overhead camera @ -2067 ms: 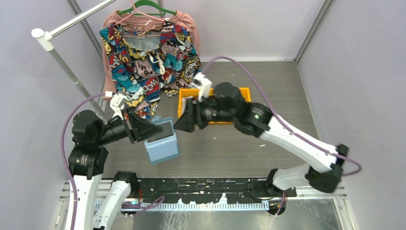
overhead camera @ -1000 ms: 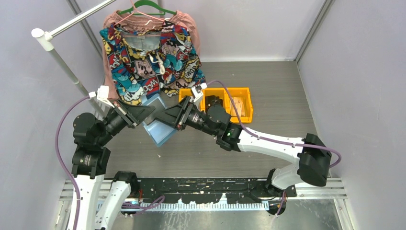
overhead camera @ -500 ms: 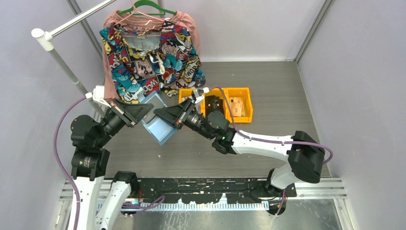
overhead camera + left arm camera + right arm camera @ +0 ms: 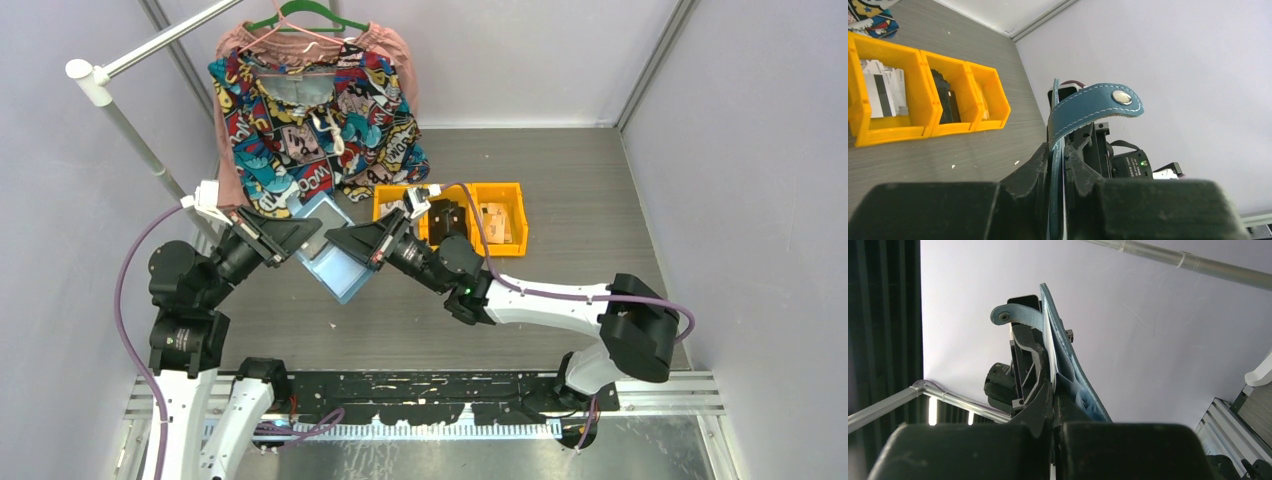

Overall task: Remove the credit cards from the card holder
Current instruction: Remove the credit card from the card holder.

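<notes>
The grey wood-grain desk [image 4: 580, 160] is carrying three orange bins [image 4: 500, 187], sitting side by side in one touching row.

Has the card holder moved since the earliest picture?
Yes. The card holder, gripped by the left gripper and the right gripper, has shifted toward the hanging shirt; its top corner is now near the hem.

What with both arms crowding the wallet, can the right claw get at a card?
Probably yes: the left claw holds the card holder aloft, and the right claw sits shut at its open side, seemingly on a pale card.
</notes>
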